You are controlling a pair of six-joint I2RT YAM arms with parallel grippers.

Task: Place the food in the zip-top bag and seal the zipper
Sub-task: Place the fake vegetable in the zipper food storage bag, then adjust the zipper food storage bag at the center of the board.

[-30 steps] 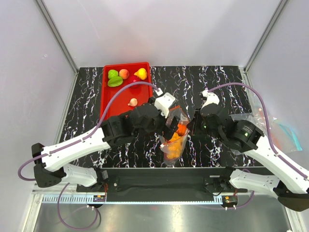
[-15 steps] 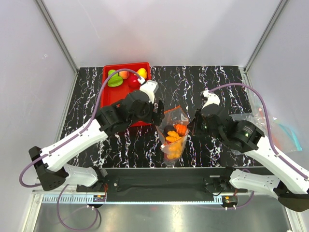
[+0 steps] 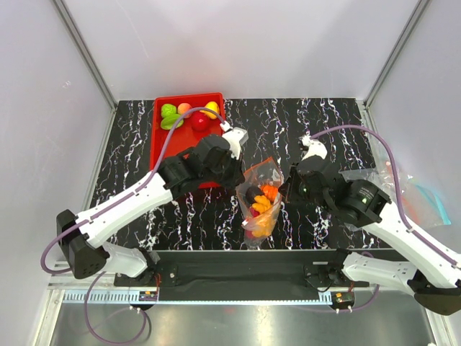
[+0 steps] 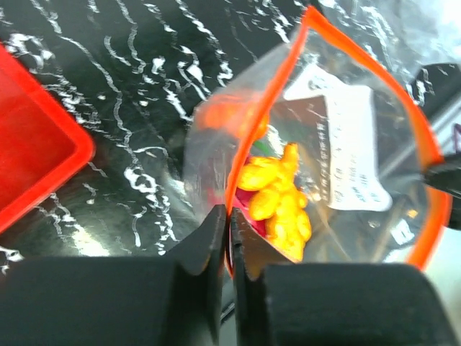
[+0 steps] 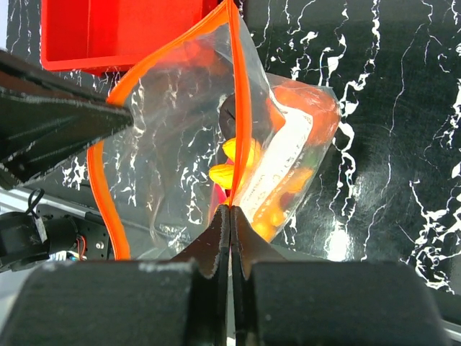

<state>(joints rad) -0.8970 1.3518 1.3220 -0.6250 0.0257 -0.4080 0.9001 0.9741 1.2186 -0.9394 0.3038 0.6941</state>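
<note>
The zip-top bag (image 3: pixel 261 205) hangs mouth-up between both arms at table centre, a white label (image 4: pixel 346 155) on its side. Several pieces of food lie inside, with yellow-orange ones (image 4: pixel 281 202) on top and a dark one (image 3: pixel 251 193) beside them. The orange-red zipper (image 4: pixel 360 68) gapes in a wide loop. My left gripper (image 4: pixel 230 213) is shut on the zipper's left side. Opposite it, my right gripper (image 5: pixel 230 209) is shut on the zipper (image 5: pixel 241 101) at the right side. More food, a green (image 3: pixel 169 115), a red (image 3: pixel 199 121) and a yellow piece (image 3: pixel 211 109), sits in the red tray (image 3: pixel 164 148).
The red tray stands at the back left, partly under my left arm (image 3: pixel 144 198). A second, blue-tinted clear bag (image 3: pixel 425 194) lies at the right edge beside the right arm. Grey walls close in the black marbled table (image 3: pixel 324 122) on three sides.
My left gripper swung away from above the bag toward the tray, then came back to the bag's left rim and shut on the zipper. The right gripper kept its hold.
</note>
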